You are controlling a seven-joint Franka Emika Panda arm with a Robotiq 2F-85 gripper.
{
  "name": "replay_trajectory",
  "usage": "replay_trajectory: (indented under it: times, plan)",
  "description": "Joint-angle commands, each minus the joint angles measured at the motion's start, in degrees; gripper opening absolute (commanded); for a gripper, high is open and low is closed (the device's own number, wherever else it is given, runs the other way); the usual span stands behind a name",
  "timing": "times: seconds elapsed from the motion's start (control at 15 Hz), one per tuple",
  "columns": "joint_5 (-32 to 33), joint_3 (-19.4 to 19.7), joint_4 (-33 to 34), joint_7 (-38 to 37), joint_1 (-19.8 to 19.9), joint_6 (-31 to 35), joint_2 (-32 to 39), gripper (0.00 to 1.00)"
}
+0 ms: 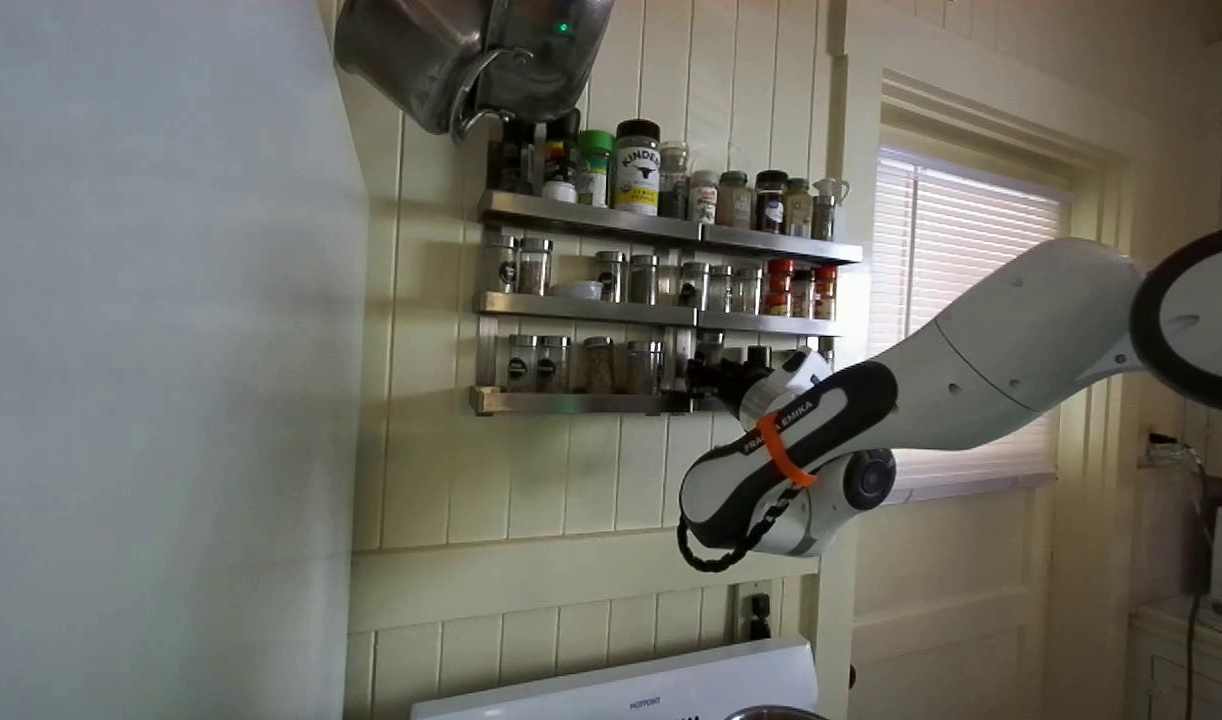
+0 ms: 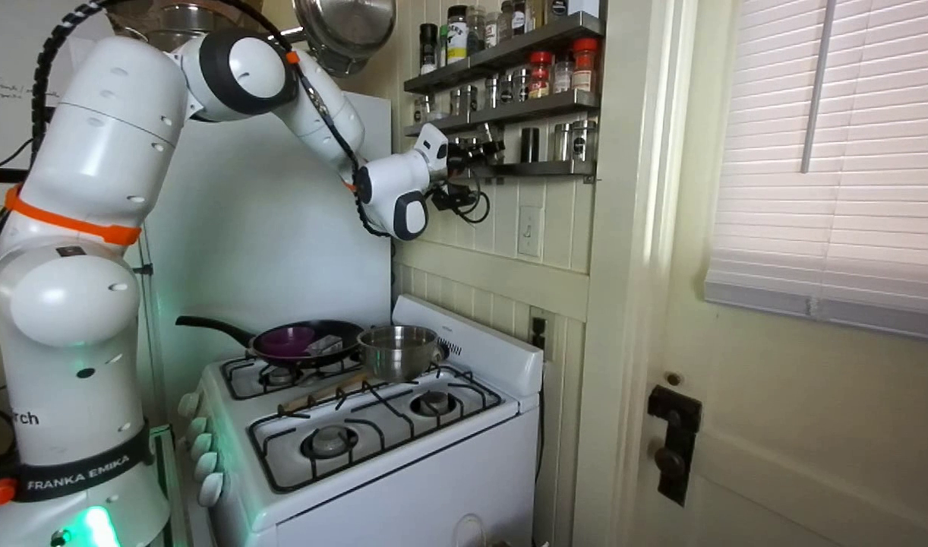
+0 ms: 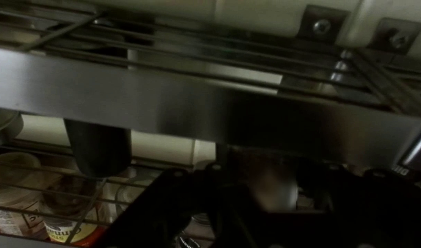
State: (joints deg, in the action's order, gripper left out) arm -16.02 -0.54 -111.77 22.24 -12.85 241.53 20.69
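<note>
A gripper (image 3: 273,181) flanked a blurred, shiny object (image 3: 276,195) left of a black canister (image 2: 530,144); whether clamped, no view could tell. Clearing the near shelf rail (image 3: 103,91) seemed key.

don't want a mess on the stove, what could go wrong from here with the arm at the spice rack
The gripper hangs just above the bottom shelf and might scrape it. It could also tip the black container close by. Anything knocked off may land on the stove below.
</note>
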Motion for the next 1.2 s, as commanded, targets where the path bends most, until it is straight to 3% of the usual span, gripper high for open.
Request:
replay_trajectory:
  times: [0.0,0.8,0.87,0.93,1.0,1.13]
  plan:
    - [-1.34,-0.72,-3.59,0.75,-0.4,1.16,-1.35,0.23]
    - [-1.47,-0.19,-0.83,4.37,-0.56,0.12,-1.95,0.23]
    - [-1.28,-0.24,-1.04,4.63,-0.55,0.12,-2.22,0.23]
    - [-0.88,-0.62,-5.31,3.75,-0.68,4.36,-2.27,0.23]
    - [-1.02,-0.48,-2.44,4.4,-0.49,0.27,-2.73,0.23]
    - [-0.54,-0.8,-4.87,3.15,-0.18,0.3,-3.58,0.23]
